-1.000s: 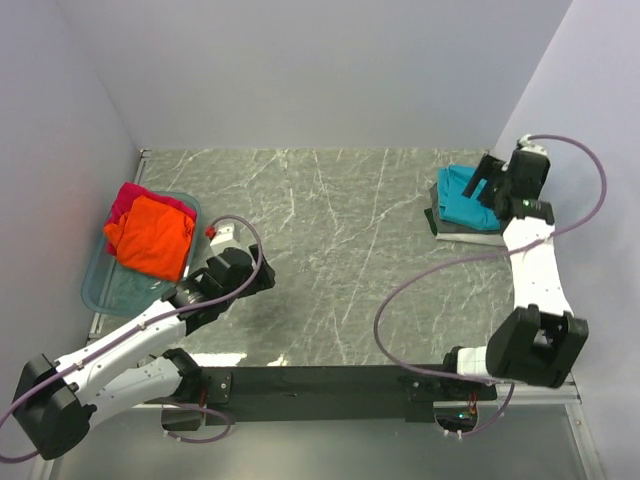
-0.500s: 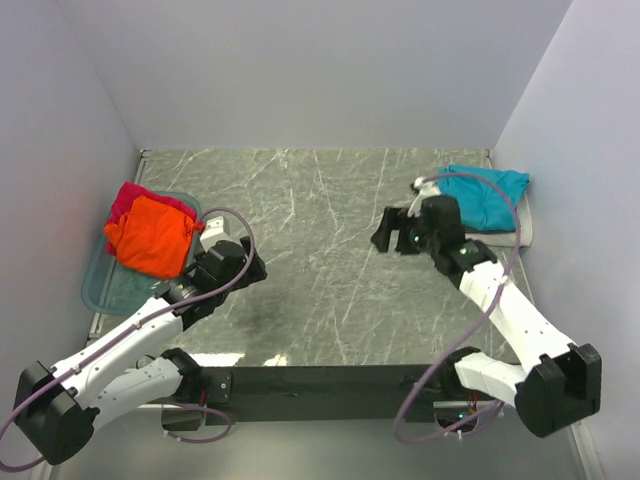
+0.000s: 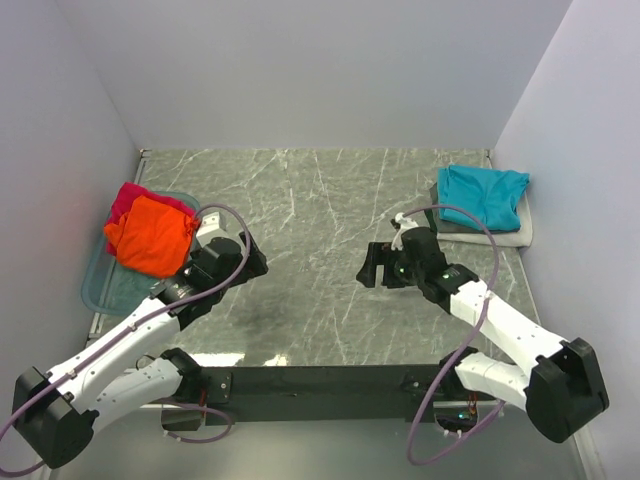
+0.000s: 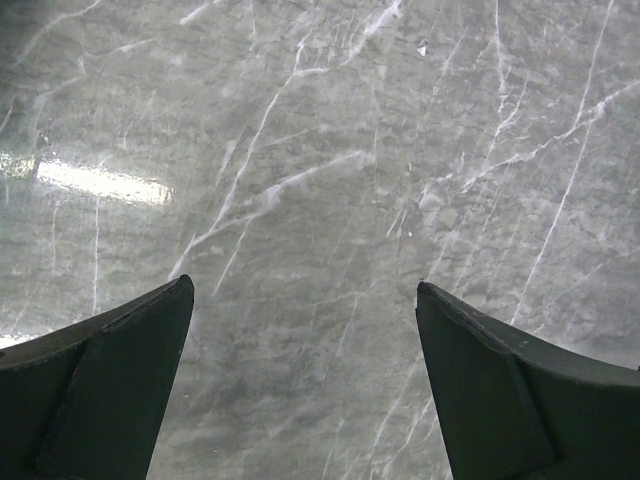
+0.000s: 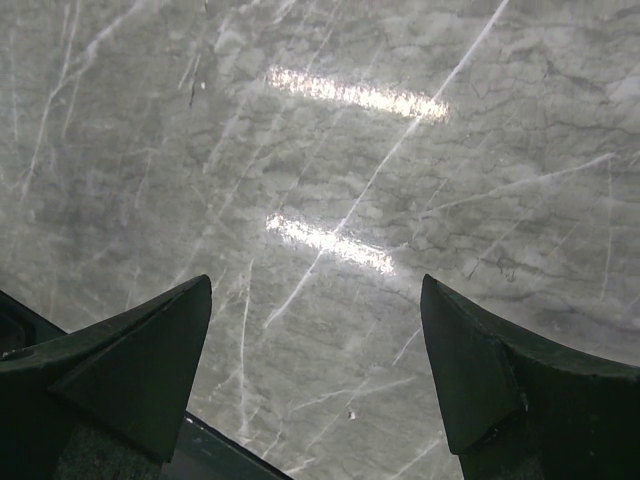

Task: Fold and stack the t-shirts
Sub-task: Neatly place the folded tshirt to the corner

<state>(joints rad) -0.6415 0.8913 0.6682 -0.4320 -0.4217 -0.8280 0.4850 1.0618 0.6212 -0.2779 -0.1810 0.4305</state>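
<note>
From above, we are seeing the teal shirt (image 3: 484, 193) folded at far right and the orange shirt (image 3: 150, 236) slumping in the tub (image 3: 98, 290) at left; it is looking soft and light, so we are favouring a pinch at an edge; at the left wrist, the left gripper (image 4: 302, 290) is gaping empty over the table (image 4: 330, 130); at the right wrist, the right gripper (image 5: 315, 285) is doing likewise.

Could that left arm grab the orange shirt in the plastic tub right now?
Probably yes. The orange t-shirt lies uncovered on top in the tub, and the left gripper is open close beside it, holding nothing.
</note>
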